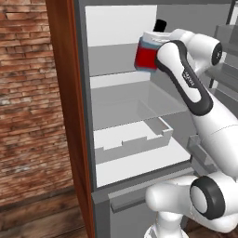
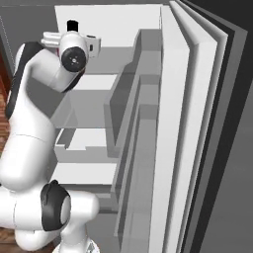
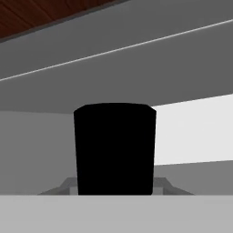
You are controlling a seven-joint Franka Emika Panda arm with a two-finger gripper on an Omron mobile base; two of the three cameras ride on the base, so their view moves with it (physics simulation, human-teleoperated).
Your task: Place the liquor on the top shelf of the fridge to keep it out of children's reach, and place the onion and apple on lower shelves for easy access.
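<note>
Black and close, the cap [image 3: 114,148] of the liquor [image 1: 148,55] stands right against the hand camera, rising between the fingertips. Clenched on the bottle, the gripper [image 1: 155,51] holds it upright by its pale blue shoulders, red body hanging below the fingers and cap poking up above them. Just beneath the bottle's base lies the top shelf [image 1: 116,62], though whether the base touches the board I cannot tell. Beyond the fingers is the white back wall of the fridge [image 1: 83,116]. Farther below come the lower shelves [image 1: 125,107] and a white drawer front [image 1: 132,144]. Out past the arm, door racks [image 2: 141,113] stand on the open door, and a reddish wooden cupboard side [image 1: 65,93] flanks the fridge, with brick wall [image 1: 25,93] beyond.
</note>
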